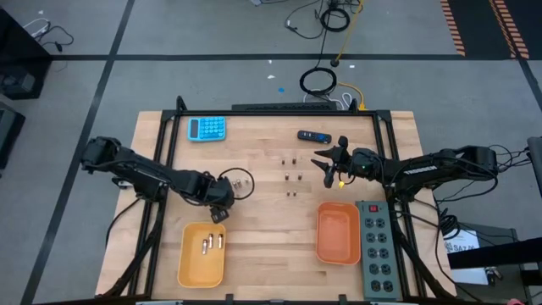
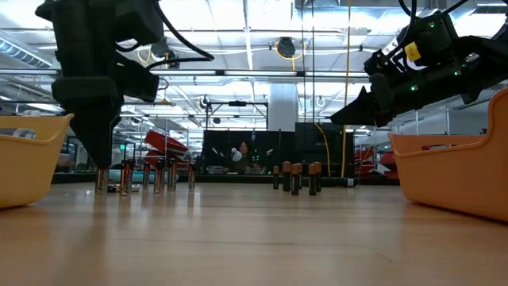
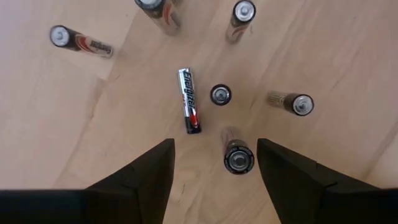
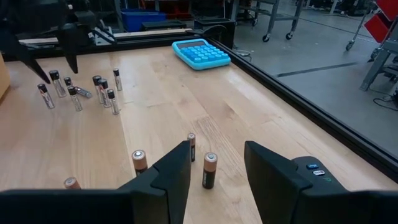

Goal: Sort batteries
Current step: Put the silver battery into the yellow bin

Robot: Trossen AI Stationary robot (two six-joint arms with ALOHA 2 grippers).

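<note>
Several silvery batteries (image 3: 219, 94) stand on end on the wooden table, and one (image 3: 189, 99) lies flat. My left gripper (image 3: 214, 163) hangs open above them, pointing down, with one upright battery (image 3: 239, 158) below the gap between its fingers. It touches nothing. A separate group of smaller copper-topped batteries (image 4: 209, 169) stands near the table's middle (image 1: 292, 174). My right gripper (image 4: 214, 171) is open and hovers level just to the right of them (image 1: 326, 165). Three batteries (image 1: 212, 243) lie in the yellow tray (image 1: 190, 271).
An orange tray (image 1: 337, 252) sits at the near right beside a grey power strip (image 1: 377, 250). A blue calculator (image 1: 207, 128) and a black gadget with a blue end (image 1: 313, 135) lie near the far edge. Bare wood lies between the two battery groups.
</note>
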